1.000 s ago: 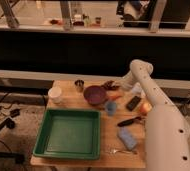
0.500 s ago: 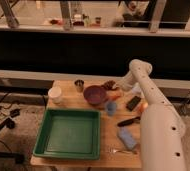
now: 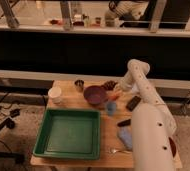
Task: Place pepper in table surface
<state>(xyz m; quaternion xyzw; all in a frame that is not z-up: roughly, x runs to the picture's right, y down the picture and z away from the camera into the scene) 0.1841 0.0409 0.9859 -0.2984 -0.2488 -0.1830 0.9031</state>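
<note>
Beside the purple bowl [image 3: 94, 95], the gripper [image 3: 121, 90] is at the pepper [image 3: 114, 96].

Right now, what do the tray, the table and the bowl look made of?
Tray: green, smooth, likely plastic. Table: tan, looks like wood. Bowl: maroon, matte, probably plastic. Gripper sits beside the bowl, at the pepper.
</note>
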